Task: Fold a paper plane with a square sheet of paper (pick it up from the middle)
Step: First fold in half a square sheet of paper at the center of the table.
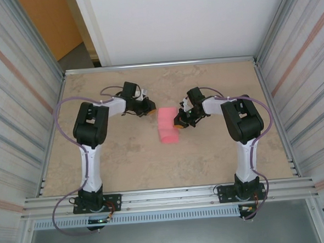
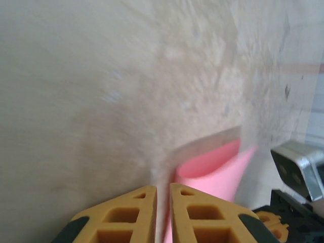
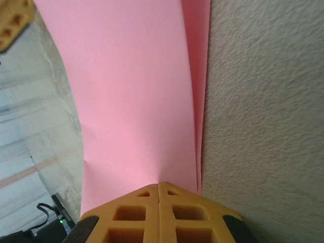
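The square sheet of paper (image 1: pixel 168 126) lies doubled over at mid surface (image 1: pixel 208 157); left hand (image 1: pixel 150 109) is just off the left edge and right hand (image 1: pixel 179 122) pinches the right edge, judged to hold layers aligned for creasing

Item: the square sheet of paper (image 1: pixel 168 125), plain pink-red, unmarked. No longer flat: it is doubled over into a narrow band, its long side running from the near to the far side of the table, at about the table's middle. The near end looks rounded and puffed rather than creased.

Seen from the left wrist, the sheet (image 2: pixel 212 169) forms an open, bowed loop, the upper layer arched above the lower.

Seen from the right wrist, it (image 3: pixel 136 91) shows a broad, smooth upper layer and a narrow second layer along its right edge, lying against the table. Both layers taper into the closed tips of the right gripper (image 3: pixel 159 185).
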